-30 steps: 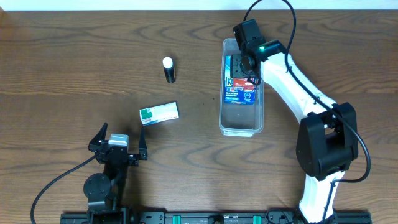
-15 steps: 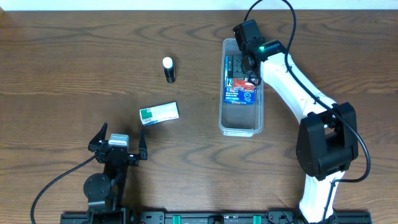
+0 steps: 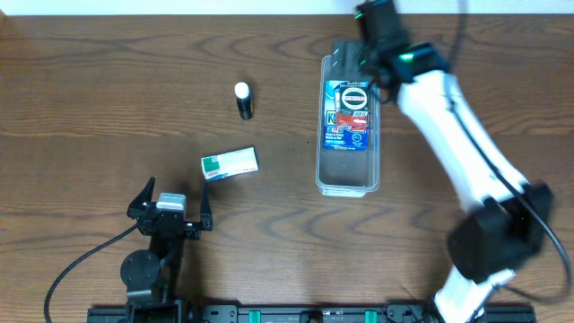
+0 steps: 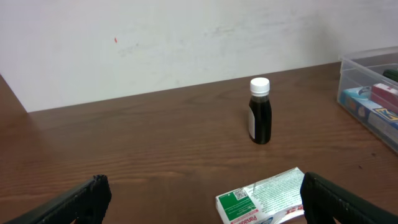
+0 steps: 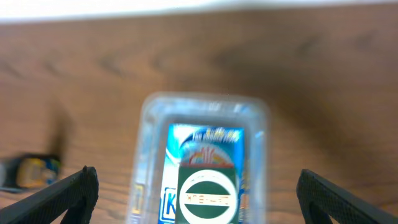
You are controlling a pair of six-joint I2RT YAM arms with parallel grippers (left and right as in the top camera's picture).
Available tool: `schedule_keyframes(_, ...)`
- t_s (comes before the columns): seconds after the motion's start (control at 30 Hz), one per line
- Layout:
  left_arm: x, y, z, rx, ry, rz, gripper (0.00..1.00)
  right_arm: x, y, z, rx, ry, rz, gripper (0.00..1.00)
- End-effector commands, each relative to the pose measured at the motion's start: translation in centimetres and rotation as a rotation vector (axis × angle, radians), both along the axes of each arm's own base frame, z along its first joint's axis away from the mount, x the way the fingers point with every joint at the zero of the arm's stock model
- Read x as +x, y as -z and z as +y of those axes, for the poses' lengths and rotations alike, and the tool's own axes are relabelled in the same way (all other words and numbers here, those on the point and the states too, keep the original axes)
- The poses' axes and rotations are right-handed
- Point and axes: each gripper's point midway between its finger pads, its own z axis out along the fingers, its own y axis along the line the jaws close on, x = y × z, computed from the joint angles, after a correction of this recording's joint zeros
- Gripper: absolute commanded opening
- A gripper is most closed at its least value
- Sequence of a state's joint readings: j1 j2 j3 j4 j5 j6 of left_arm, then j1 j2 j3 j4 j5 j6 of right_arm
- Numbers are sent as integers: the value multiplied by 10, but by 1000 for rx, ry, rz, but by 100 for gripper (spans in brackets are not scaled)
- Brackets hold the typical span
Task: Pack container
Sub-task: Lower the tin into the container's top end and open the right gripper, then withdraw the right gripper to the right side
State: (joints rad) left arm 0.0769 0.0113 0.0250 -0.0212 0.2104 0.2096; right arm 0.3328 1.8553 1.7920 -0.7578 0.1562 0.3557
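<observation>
The wooden table point(image 3: 90, 90) carries everything. The right arm point(image 3: 457, 117) reaches from the near right corner to the far edge. Its end effector point(image 5: 198, 179) is above the far end of the container point(image 3: 348, 175), fingers spread wide with nothing between them; the overhead view is blurred there.

The container lies lengthwise on the table's right half, one short end toward the far edge. In its middle lies a blue box point(image 3: 345, 126), with a dark green packet point(image 3: 352, 97) bearing a white oval on top of it. The near end is bare.

The left end effector point(image 3: 177, 190) sits at the near left, fingers apart and holding nothing. Just beyond it a white-and-green box point(image 3: 230, 162) lies flat. Farther back a dark bottle point(image 3: 243, 100) with a white cap stands upright, well apart from the container.
</observation>
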Motion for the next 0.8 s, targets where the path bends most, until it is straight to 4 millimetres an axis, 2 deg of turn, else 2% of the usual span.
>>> schedule_keyframes(0.0,0,17,-2,-10,13,49,98,-14,-73,-59,-28,120,-132,99)
schedule_keyframes(0.03,0,17,-2,-10,13,49,98,-18,-77,-71,-42,151,-134,99)
schedule_keyframes(0.13,0,17,-2,-10,13,49,98,-43,-87,-139,-106,308,-100,99)
schedule_keyframes(0.2,0,17,-2,-10,13,49,98,-55,-83,-165,-118,361,-54,99)
schedule_keyframes(0.3,0,17,-2,-10,13,49,98,-77,-61,-207,-119,476,57,99)
schedule_keyframes(0.4,0,17,-2,-10,13,49,98,-88,-41,-227,-104,534,121,99)
schedule_keyframes(0.6,0,17,-2,-10,13,49,98,-96,-2,-249,-73,606,184,99)
schedule_keyframes(0.77,0,17,-2,-10,13,49,98,-96,11,-255,-74,620,191,99)
